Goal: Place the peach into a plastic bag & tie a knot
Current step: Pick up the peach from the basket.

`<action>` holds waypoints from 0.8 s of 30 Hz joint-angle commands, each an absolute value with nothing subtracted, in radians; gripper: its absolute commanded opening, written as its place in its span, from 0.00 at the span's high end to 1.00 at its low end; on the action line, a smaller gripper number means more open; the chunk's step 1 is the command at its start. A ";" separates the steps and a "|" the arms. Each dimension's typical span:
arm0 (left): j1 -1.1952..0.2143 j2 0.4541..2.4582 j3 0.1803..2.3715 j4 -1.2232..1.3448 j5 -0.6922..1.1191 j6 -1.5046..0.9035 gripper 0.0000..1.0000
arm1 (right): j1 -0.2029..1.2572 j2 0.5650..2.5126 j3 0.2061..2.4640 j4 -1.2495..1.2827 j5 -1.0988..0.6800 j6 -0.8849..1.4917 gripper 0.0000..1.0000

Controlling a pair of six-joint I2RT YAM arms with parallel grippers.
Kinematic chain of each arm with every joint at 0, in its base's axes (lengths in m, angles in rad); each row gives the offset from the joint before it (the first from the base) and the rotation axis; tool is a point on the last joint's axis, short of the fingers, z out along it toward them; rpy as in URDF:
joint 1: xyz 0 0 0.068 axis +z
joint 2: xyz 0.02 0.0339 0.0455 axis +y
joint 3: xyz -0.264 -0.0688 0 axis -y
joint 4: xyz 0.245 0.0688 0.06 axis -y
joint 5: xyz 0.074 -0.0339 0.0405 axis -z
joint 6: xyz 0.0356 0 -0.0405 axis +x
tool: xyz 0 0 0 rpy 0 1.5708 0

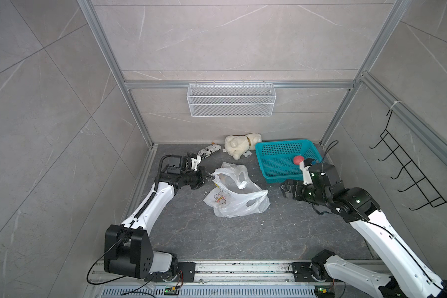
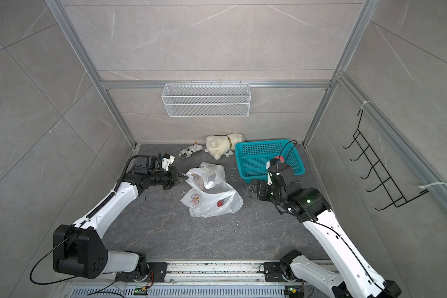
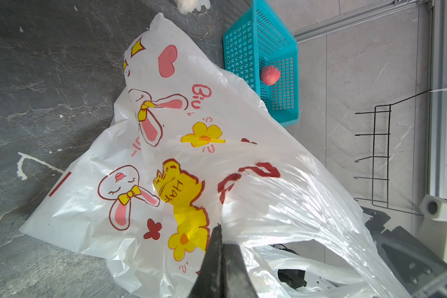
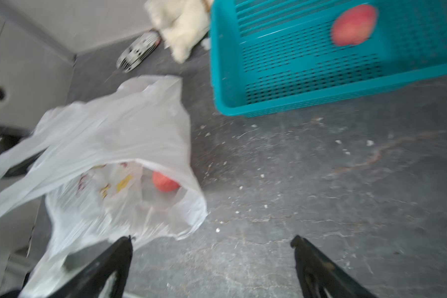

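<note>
One peach lies in the plastic bag ahead of my spread, empty right pincer; my left pincer pinches its rim. Next, I'd seize the free side and knot.

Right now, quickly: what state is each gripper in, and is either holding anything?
Left gripper: closed, pinching the edge of the thin translucent white plastic bag with cartoon prints.
Right gripper: open, holding nothing.

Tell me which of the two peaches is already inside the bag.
The peach inside the plastic bag, visible through its open mouth; the other peach sits in the teal basket.
</note>
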State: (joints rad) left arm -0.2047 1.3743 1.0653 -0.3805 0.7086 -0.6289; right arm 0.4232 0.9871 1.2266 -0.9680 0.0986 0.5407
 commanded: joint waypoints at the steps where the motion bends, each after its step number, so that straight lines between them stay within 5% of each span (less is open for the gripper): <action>1: -0.202 1.335 1.063 -0.370 0.729 -0.635 1.00 | 0.323 0.969 1.154 -0.964 0.188 0.609 0.00; 11: -0.202 1.319 1.062 -0.369 0.732 -0.630 1.00 | -0.084 1.059 0.981 -0.737 -0.114 0.801 0.00; 17: -0.203 1.315 1.054 -0.353 0.736 -0.642 1.00 | -0.098 1.154 0.988 -0.581 -0.004 0.799 0.00; 24: -0.207 1.308 1.046 -0.338 0.739 -0.653 1.00 | -0.071 1.534 1.368 -0.744 0.021 0.635 0.08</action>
State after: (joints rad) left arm -0.2050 1.3468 1.0473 -0.3656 0.7113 -0.6346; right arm -0.0902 1.4578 1.2762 -0.6991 -0.0185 0.7136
